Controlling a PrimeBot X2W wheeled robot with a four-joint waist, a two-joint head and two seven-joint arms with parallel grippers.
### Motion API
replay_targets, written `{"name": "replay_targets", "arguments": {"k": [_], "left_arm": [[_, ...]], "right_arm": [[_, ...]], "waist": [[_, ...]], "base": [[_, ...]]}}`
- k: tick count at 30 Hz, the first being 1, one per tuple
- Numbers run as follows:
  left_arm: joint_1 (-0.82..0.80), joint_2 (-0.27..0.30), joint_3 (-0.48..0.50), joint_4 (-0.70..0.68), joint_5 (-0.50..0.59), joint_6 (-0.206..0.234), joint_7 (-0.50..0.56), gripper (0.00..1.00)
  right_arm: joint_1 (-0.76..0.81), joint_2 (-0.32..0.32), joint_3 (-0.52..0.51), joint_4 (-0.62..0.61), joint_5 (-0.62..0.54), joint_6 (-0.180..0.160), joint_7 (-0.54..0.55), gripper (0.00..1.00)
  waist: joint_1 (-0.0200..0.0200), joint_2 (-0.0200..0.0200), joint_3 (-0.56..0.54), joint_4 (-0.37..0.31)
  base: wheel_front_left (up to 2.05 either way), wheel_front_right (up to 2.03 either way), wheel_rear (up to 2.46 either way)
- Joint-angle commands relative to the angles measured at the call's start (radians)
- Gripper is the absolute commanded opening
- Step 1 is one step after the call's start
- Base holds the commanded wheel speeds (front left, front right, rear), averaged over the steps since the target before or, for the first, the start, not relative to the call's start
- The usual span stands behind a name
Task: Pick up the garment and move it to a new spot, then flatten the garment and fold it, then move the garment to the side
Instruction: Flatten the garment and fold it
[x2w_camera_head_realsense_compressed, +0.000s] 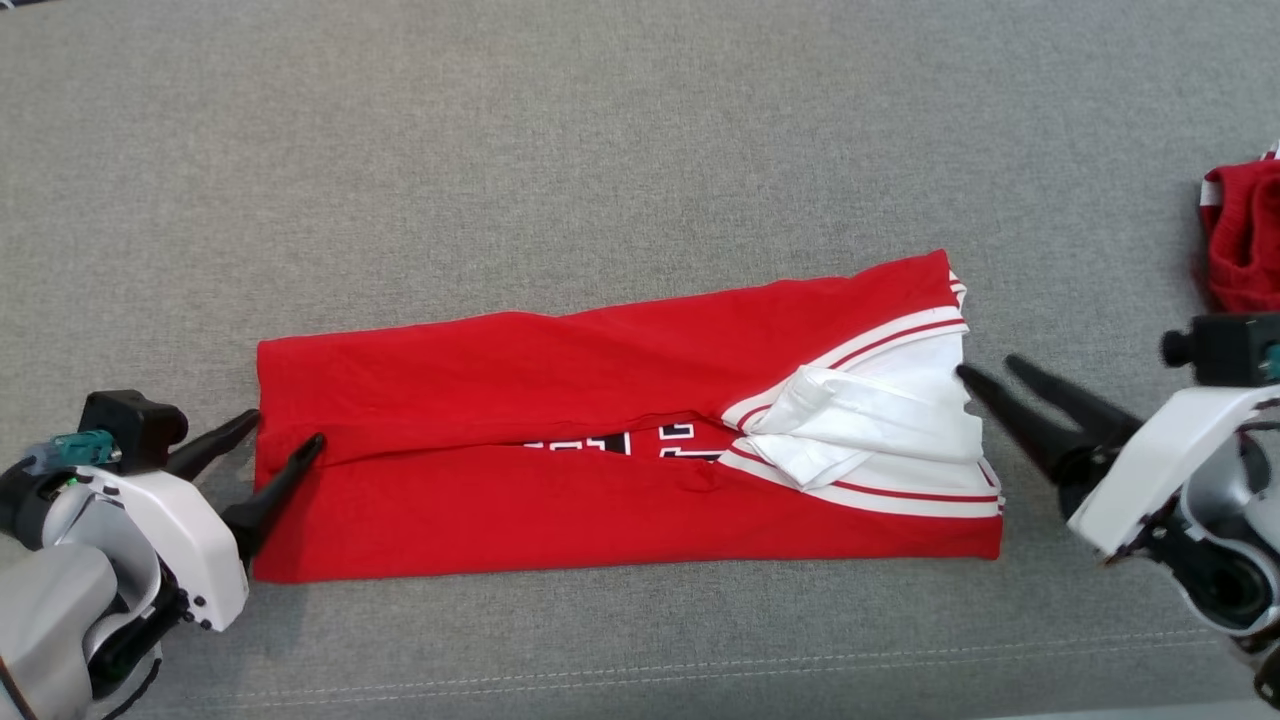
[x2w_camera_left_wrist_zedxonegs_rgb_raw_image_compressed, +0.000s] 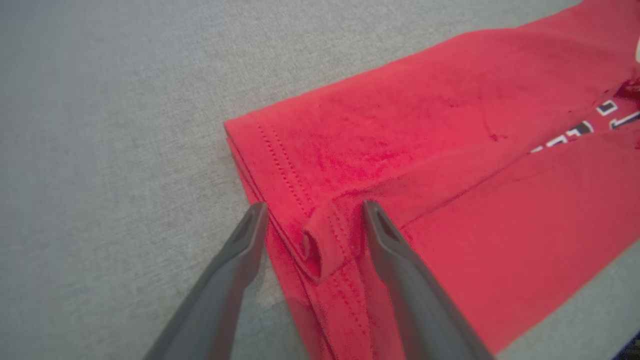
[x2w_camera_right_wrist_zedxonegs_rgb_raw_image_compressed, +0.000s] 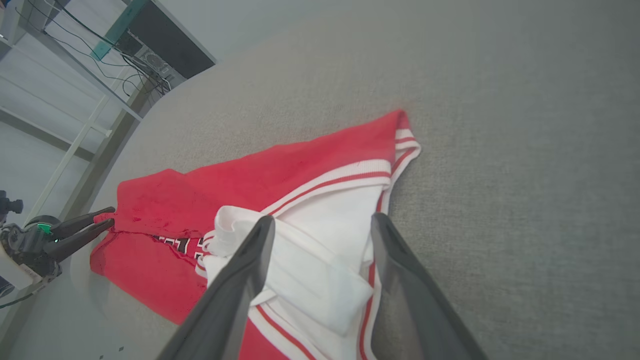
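Note:
The garment (x2w_camera_head_realsense_compressed: 560, 380) is a red jersey with white striped sleeves (x2w_camera_head_realsense_compressed: 880, 410), folded into a long band across the grey surface. My left gripper (x2w_camera_head_realsense_compressed: 288, 428) is at its left end, open, one finger on the cloth and one just off the edge. In the left wrist view the fingers of my left gripper (x2w_camera_left_wrist_zedxonegs_rgb_raw_image_compressed: 315, 205) straddle a small loop of the red hem (x2w_camera_left_wrist_zedxonegs_rgb_raw_image_compressed: 312, 247) without pinching it. My right gripper (x2w_camera_head_realsense_compressed: 986, 366) is open at the right end, fingertips at the white sleeve. The right wrist view has my right gripper (x2w_camera_right_wrist_zedxonegs_rgb_raw_image_compressed: 324, 218) spread over the white sleeve (x2w_camera_right_wrist_zedxonegs_rgb_raw_image_compressed: 320, 270), with my left gripper (x2w_camera_right_wrist_zedxonegs_rgb_raw_image_compressed: 107, 217) far off.
A second red cloth (x2w_camera_head_realsense_compressed: 1245, 235) lies bunched at the right edge of the head view. The grey padded surface (x2w_camera_head_realsense_compressed: 600, 150) stretches wide behind the garment, and a stitched seam (x2w_camera_head_realsense_compressed: 640, 670) runs near its front edge. Shelving and a computer (x2w_camera_right_wrist_zedxonegs_rgb_raw_image_compressed: 150, 50) stand beyond the surface.

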Motion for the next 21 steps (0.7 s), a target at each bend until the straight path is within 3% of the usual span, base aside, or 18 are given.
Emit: {"name": "replay_targets", "arguments": {"k": [1, 5, 10, 21], "left_arm": [[-0.014, 0.047, 0.044, 0.013, -0.002, 0.001, -0.012, 1.0], [0.0, 0.025, 0.151, 0.028, 0.029, 0.001, -0.014, 1.0], [0.06, -0.026, 0.318, 0.04, 0.133, 0.003, -0.014, 1.0], [0.211, -0.148, 0.664, -0.006, 0.361, 0.023, -0.014, 1.0]], "right_arm": [[0.035, -0.03, -0.021, -0.005, -0.007, -0.003, -0.03, 1.0], [0.042, -0.031, -0.092, 0.05, -0.054, -0.003, -0.135, 1.0], [0.044, 0.014, -0.142, 0.132, -0.152, -0.003, -0.242, 1.0], [0.066, 0.148, -0.22, 0.317, -0.324, -0.003, -0.324, 1.0]], "waist": [[0.0, 0.0, -0.01, 0.004], [0.0, 0.0, -0.037, 0.017], [0.0, 0.0, -0.067, 0.039], [0.0, 0.0, -0.128, 0.083]], "base": [[0.0, 0.0, 0.0], [0.0, 0.0, 0.0], [0.0, 0.0, 0.0], [0.0, 0.0, 0.0]]}}
